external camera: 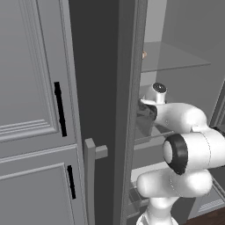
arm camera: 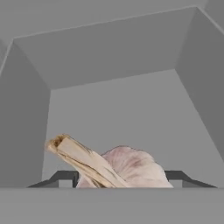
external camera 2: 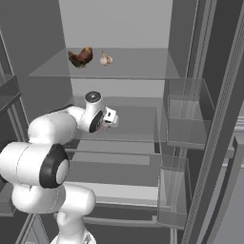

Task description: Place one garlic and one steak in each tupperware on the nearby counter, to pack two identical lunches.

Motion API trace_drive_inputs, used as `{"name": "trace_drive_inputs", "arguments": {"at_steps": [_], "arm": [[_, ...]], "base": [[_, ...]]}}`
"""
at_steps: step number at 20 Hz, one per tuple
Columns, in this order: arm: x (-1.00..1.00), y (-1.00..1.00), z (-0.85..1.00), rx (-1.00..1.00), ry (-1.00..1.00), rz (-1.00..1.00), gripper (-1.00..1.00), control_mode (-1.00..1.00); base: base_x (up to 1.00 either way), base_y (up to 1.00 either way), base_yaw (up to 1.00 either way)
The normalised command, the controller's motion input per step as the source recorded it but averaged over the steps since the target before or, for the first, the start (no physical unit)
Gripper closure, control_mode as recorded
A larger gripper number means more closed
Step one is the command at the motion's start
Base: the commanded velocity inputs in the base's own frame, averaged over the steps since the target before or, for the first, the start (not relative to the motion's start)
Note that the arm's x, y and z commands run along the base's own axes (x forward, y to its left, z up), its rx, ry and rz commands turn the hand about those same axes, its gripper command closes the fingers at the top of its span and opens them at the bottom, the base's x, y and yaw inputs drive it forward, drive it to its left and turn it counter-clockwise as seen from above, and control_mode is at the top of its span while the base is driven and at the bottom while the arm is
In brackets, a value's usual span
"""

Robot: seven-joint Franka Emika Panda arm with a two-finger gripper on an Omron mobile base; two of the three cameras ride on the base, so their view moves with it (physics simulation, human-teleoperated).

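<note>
The white arm rises from the base, bends at a dark elbow joint and reaches forward and slightly upward, its wrist turned so the hand points away from the cameras. The gripper (arm camera: 120, 181) is closed partway, its two dark fingertips (arm camera: 65, 177) standing on either side of a garlic (arm camera: 127, 168) bulb that sits tight between them. In the right base view the gripper (external camera 2: 110, 117) sits at the end of the forearm.
</note>
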Motion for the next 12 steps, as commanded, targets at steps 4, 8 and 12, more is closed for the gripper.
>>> {"name": "trace_drive_inputs", "arguments": {"at_steps": [4, 8, 12], "arm": [[-1.00, -0.89, 1.00, 0.00, -0.09, 0.00, 1.00, -1.00], [-1.00, -0.87, 1.00, 0.00, -0.10, 0.00, 1.00, -1.00], [-1.00, -0.47, 0.51, -0.08, 0.00, 0.09, 1.00, -1.00]], "base": [[0.00, 0.00, 0.00], [0.00, 0.00, 0.00], [0.00, 0.00, 0.00]]}}
